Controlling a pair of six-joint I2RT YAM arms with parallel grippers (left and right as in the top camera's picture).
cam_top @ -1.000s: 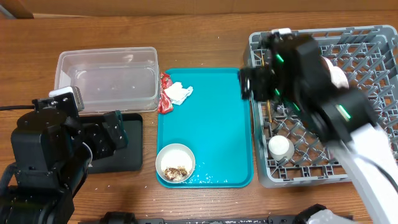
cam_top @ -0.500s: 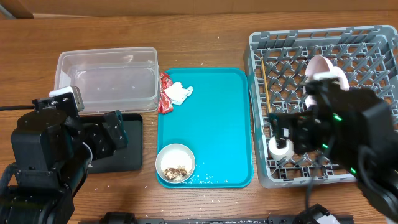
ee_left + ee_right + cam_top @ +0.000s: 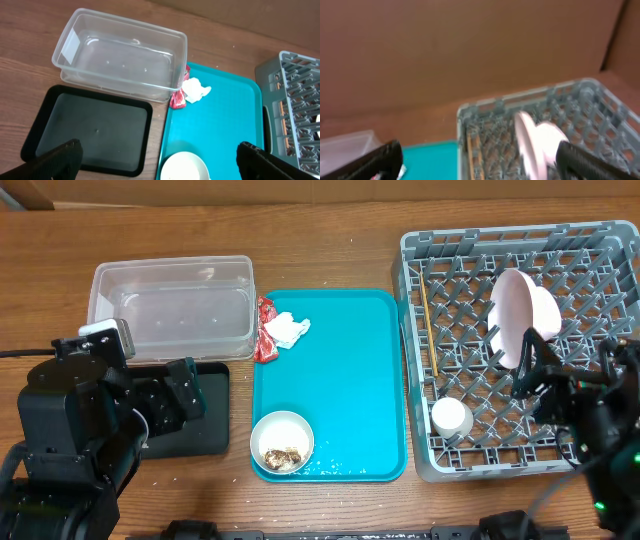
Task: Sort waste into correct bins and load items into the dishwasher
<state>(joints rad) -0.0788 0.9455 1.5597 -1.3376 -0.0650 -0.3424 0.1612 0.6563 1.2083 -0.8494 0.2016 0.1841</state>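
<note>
The grey dish rack (image 3: 590, 242) holds a pink-lined bowl (image 3: 525, 318) standing on edge, wooden chopsticks (image 3: 427, 330) along its left side, and a small white cup-like dish (image 3: 451, 417). My right gripper (image 3: 572, 370) is open and empty over the rack's front right; its blurred wrist view shows the gripper (image 3: 480, 162), the bowl (image 3: 535, 142) and the rack (image 3: 485, 111). A white bowl with brown scraps (image 3: 282, 443), a red wrapper (image 3: 265, 330) and a white napkin (image 3: 288, 330) lie on the teal tray. My left gripper (image 3: 160, 160) is open and empty. The large plate is out of view.
The clear tub (image 3: 170, 305) stands at the back left, with the black tray (image 3: 205, 425) in front of it, partly under my left arm (image 3: 80, 410). The teal tray (image 3: 345, 380) lies between them and the rack. A few rice grains lie by the white bowl.
My right arm has swung from the rack's back left corner across to its front right, uncovering the pink-lined bowl. The left arm has not moved.
</note>
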